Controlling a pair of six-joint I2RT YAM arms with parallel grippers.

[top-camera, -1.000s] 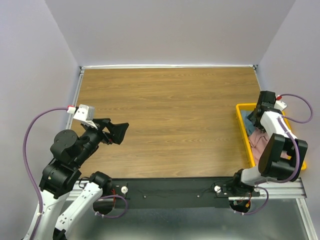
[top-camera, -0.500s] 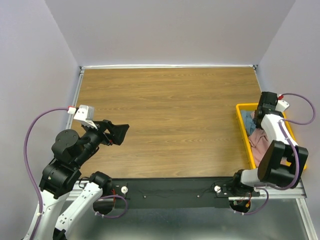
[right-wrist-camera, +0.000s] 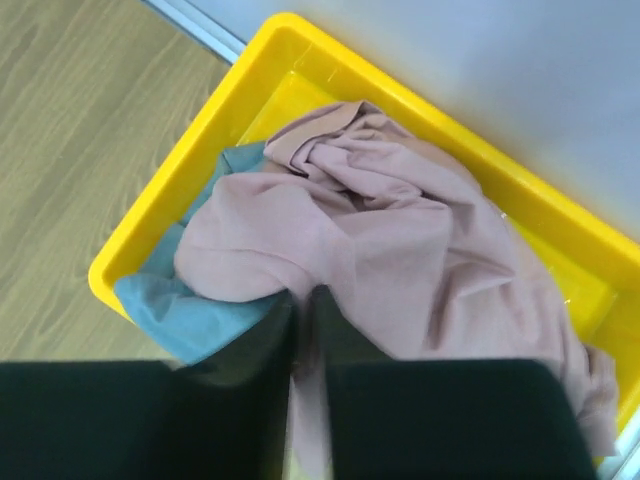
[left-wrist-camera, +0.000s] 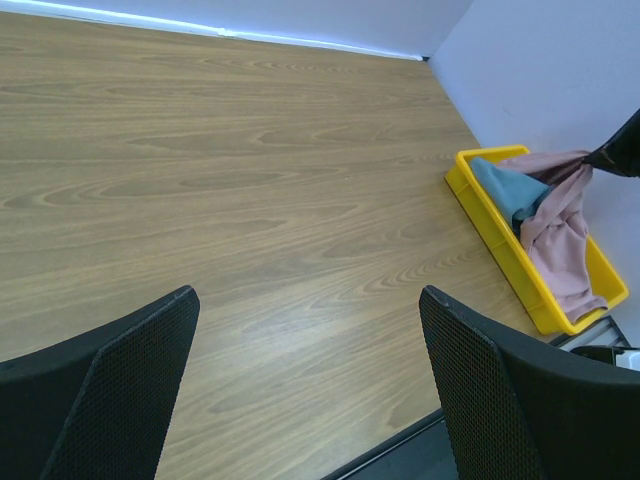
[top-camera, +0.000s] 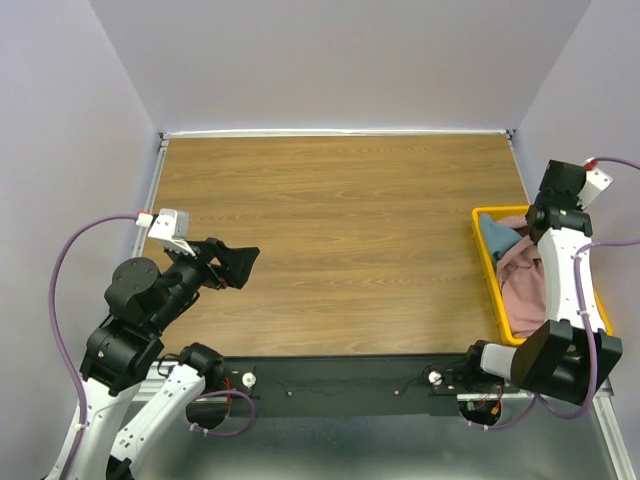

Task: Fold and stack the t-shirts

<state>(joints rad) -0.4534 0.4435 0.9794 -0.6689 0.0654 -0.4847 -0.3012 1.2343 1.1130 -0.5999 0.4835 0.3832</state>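
The dusty-pink t-shirt [right-wrist-camera: 400, 240] and the blue-grey t-shirt [right-wrist-camera: 190, 315] lie crumpled in the yellow bin [right-wrist-camera: 260, 60] at the table's right edge. My right gripper [right-wrist-camera: 305, 300] is shut on a fold of the pink shirt and lifts it above the bin; in the top view the gripper [top-camera: 541, 218] is over the bin's far end and pink cloth [top-camera: 523, 270] hangs from it, the blue-grey shirt [top-camera: 497, 235] beside it. My left gripper [top-camera: 240, 265] is open and empty above the table's left side; its wrist view shows both shirts [left-wrist-camera: 560, 225] far right.
The yellow bin [top-camera: 486, 262] stands against the right wall, its long side running near to far. The wood table [top-camera: 340, 230] has a metal rail along its near edge and walls on three sides.
My right gripper has risen and moved back from inside the bin, pulling the pink shirt up with it. The left arm has stayed put.
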